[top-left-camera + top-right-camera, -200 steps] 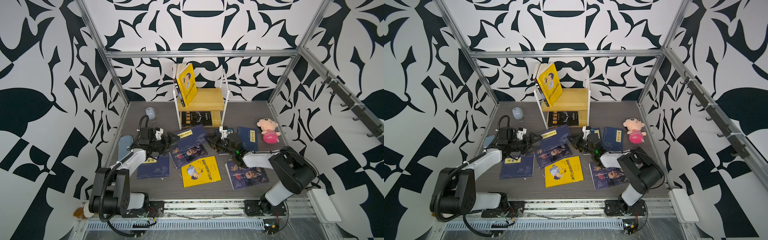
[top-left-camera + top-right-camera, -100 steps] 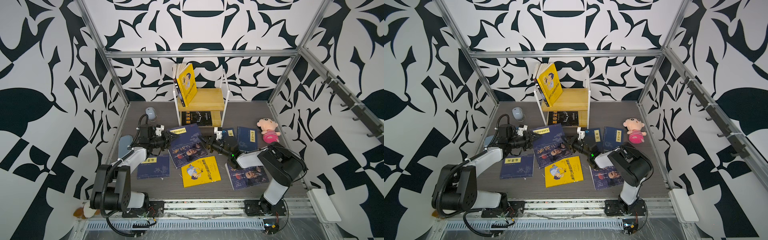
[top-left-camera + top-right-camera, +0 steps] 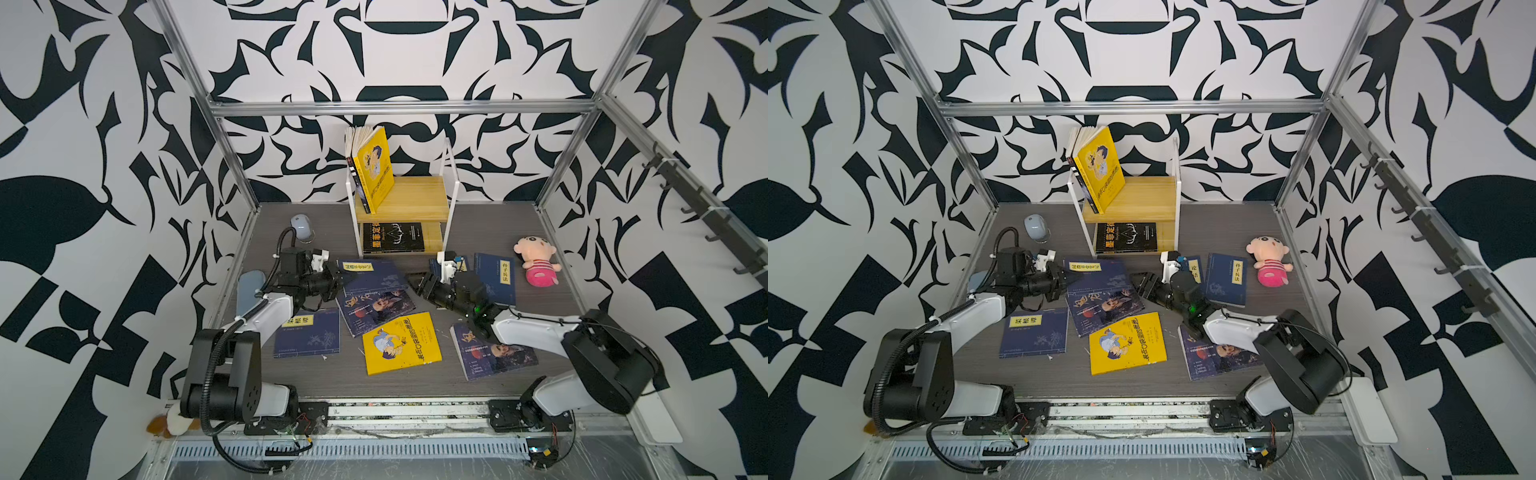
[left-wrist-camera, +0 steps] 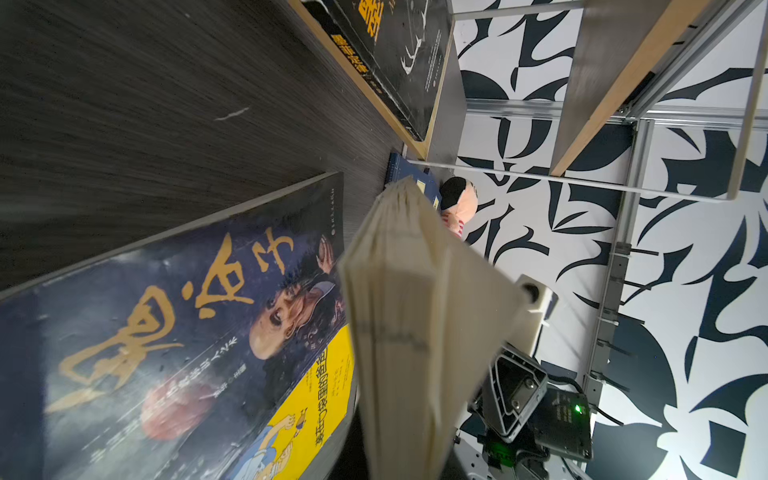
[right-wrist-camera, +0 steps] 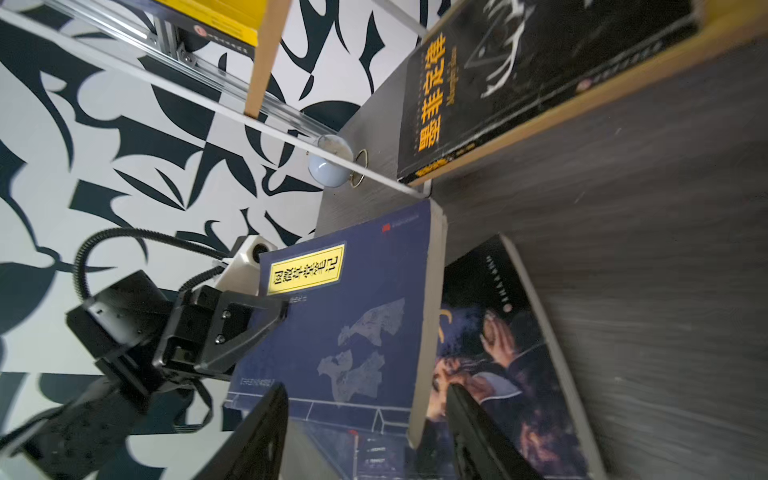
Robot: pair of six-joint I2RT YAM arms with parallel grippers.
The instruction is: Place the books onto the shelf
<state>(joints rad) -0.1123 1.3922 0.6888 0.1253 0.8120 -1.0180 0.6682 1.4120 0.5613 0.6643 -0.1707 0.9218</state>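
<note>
Between left claw point(image 3: 336, 279), tight on it, and wide right claw point(image 3: 417, 286): navy book point(image 3: 372, 277).

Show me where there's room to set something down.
On the shelf, the upper board is bare right of the standing books. The floor is free at the back between shelf and doll, and along the front before the yellow book. The middle is crowded with lying books.
</note>
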